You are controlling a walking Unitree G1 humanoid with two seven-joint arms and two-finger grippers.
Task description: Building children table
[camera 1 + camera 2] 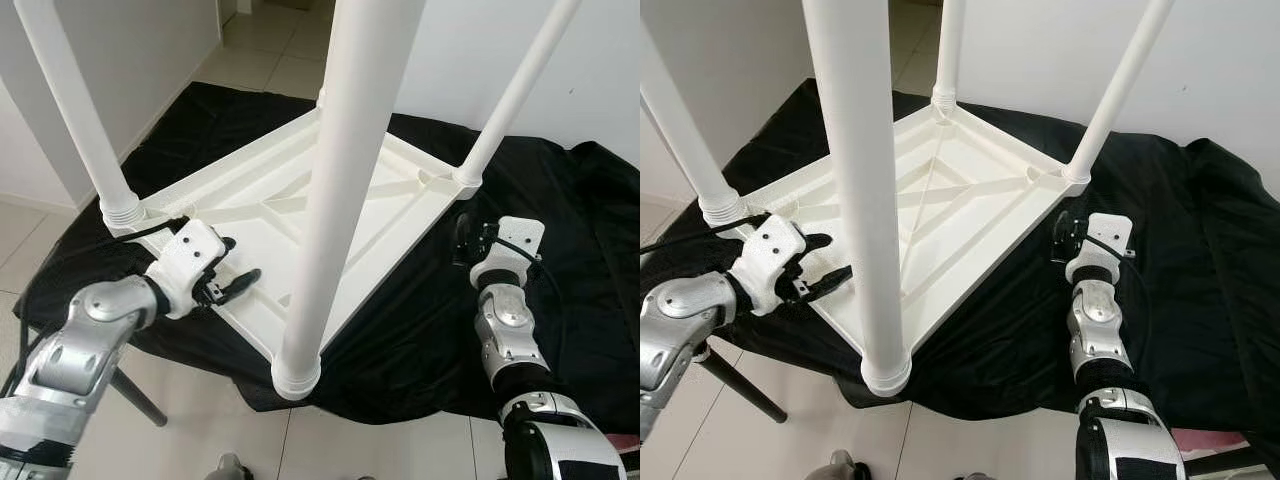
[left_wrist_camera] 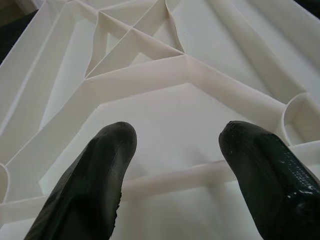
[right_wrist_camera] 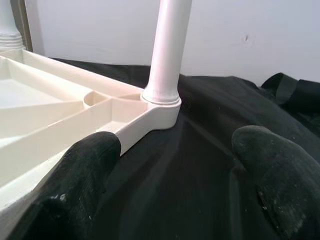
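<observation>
Upturned table (image 1: 300,210) on black cloth (image 1: 560,250), perhaps beside chair leg (image 1: 135,395).

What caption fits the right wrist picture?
Open right gripper beside upturned white table, leg upright, black cloth beneath.

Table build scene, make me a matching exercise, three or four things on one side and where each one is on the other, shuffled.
1. left tool
2. right tool
3. black cloth
4. table top

A. spread over the work table
B. lying upside down, legs up
C. over the ribbed underside, open
D. beside the table's edge, over the cloth, open

Pairs: 1-C, 2-D, 3-A, 4-B
</observation>
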